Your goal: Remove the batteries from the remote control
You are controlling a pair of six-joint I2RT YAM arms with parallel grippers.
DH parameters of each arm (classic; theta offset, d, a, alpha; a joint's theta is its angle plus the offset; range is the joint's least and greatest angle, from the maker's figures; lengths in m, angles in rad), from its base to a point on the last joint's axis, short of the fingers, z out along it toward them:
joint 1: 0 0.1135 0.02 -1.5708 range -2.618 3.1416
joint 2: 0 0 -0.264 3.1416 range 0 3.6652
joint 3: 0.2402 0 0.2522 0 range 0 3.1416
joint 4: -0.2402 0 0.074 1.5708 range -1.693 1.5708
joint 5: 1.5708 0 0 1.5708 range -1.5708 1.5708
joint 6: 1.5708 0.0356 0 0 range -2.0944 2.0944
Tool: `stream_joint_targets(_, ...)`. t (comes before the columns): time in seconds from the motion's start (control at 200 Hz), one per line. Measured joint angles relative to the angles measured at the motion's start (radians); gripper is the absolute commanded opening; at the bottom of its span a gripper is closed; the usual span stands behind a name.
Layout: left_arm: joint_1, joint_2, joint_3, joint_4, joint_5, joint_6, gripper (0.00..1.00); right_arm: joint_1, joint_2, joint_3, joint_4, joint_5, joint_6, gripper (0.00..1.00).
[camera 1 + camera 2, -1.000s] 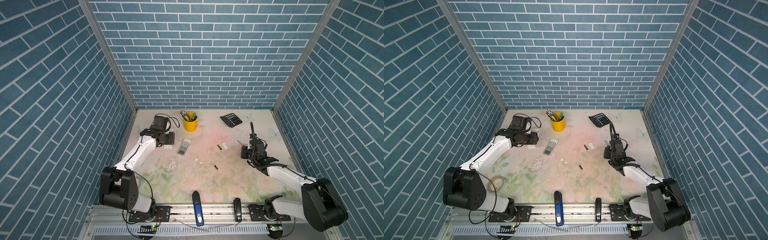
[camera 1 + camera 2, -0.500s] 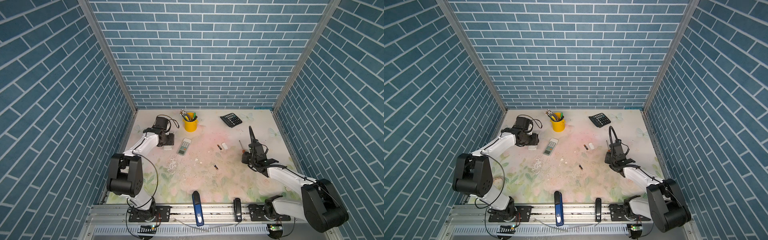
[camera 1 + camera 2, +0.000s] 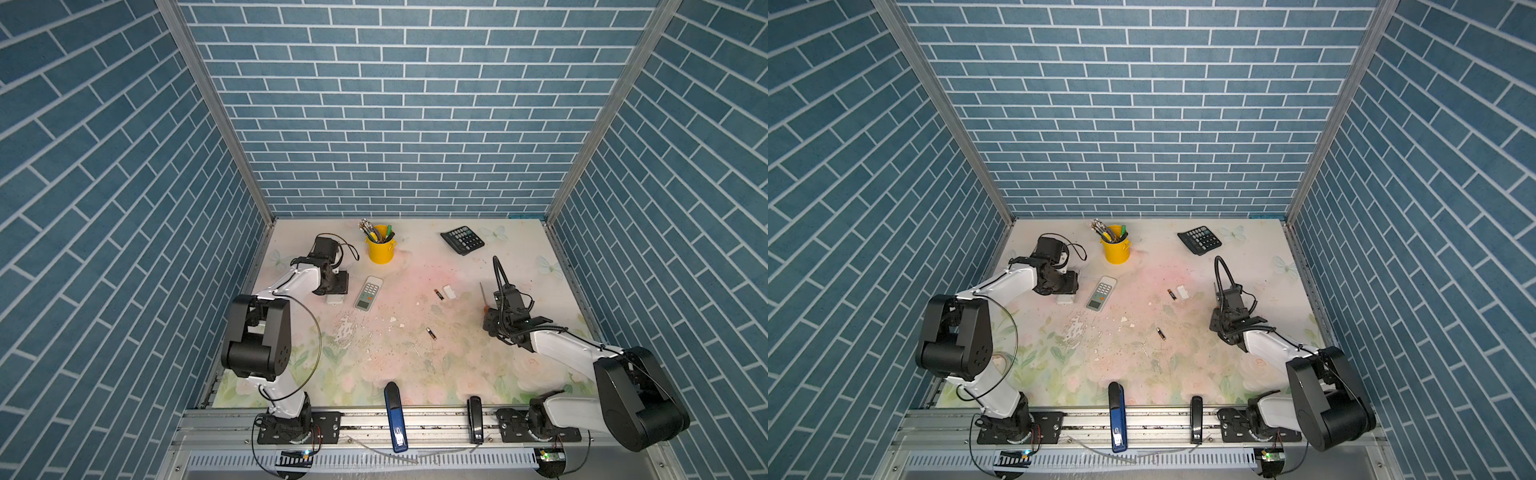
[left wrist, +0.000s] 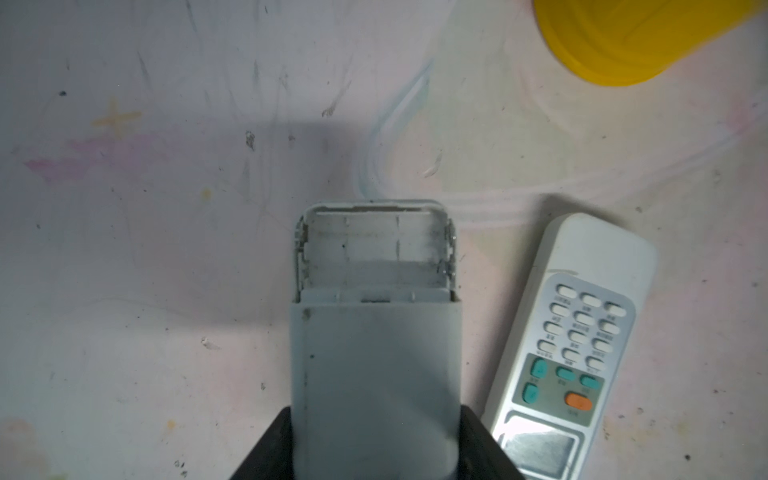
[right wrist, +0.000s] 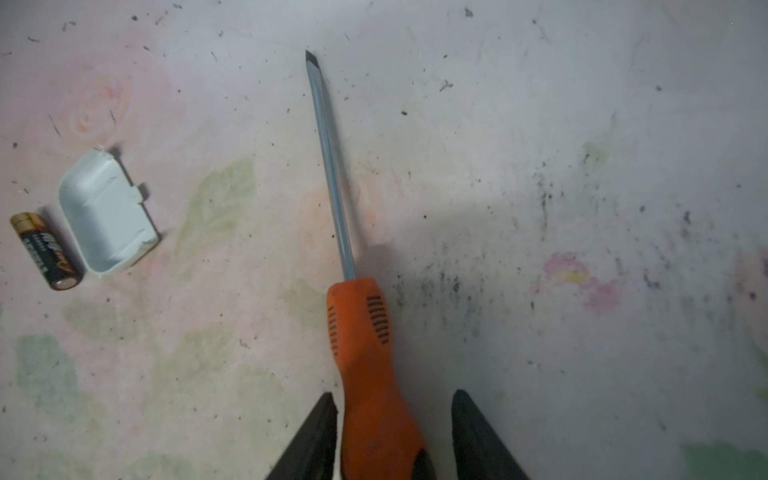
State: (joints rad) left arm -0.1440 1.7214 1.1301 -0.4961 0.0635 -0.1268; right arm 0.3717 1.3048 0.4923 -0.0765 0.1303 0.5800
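Note:
My left gripper (image 4: 376, 440) is shut on a grey-white remote control (image 4: 376, 361), whose open battery compartment (image 4: 374, 249) faces up and looks empty. In both top views it sits a little left (image 3: 336, 297) (image 3: 1066, 298) of centre. A second remote (image 3: 368, 293) (image 4: 569, 353) lies buttons-up beside it. Two batteries lie on the mat in both top views: one (image 3: 438, 294) (image 5: 45, 250) next to a white cover (image 3: 449, 291) (image 5: 106, 214), one nearer the front (image 3: 431, 333) (image 3: 1160, 333). My right gripper (image 5: 392, 419) (image 3: 490, 322) is open around the orange-handled screwdriver (image 5: 370, 353), with a gap on one side of the handle.
A yellow pen cup (image 3: 380, 249) and a black calculator (image 3: 462, 240) stand at the back. A blue stapler (image 3: 395, 415) and a black stapler (image 3: 475, 419) lie at the front edge. White crumbs (image 3: 345, 328) are scattered on the mat left of centre.
My right jaws have spread apart off the screwdriver's handle. The left arm's elbow has swung farther back while its gripper stays on the remote.

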Motion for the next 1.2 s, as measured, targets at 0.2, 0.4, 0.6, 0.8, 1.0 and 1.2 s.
stream_joint_targets(0.2, 0.017, 0.080, 0.000, 0.007, -0.018, 0.000, 0.50, 0.000, -0.060, 0.024, -0.067, 0.006, -0.002, 0.49)
stream_joint_targets(0.4, 0.021, 0.119, 0.020, -0.009, -0.018, -0.008, 0.59, 0.000, -0.181, 0.087, -0.134, 0.030, -0.008, 0.51)
stream_joint_targets(0.6, 0.021, 0.156, 0.058, -0.016, -0.018, -0.030, 0.71, 0.000, -0.274, 0.122, -0.198, 0.052, -0.018, 0.51)
stream_joint_targets(0.8, 0.022, 0.150, 0.058, -0.037, -0.015, -0.051, 0.72, 0.000, -0.302, 0.143, -0.251, 0.063, -0.039, 0.52)
stream_joint_targets(1.0, 0.001, 0.047, 0.032, -0.056, 0.002, -0.087, 0.74, 0.000, -0.302, 0.175, -0.265, 0.063, -0.062, 0.52)
stream_joint_targets(1.2, -0.145, -0.051, 0.037, -0.060, 0.011, -0.094, 0.76, 0.000, -0.287, 0.208, -0.268, 0.060, -0.081, 0.52)
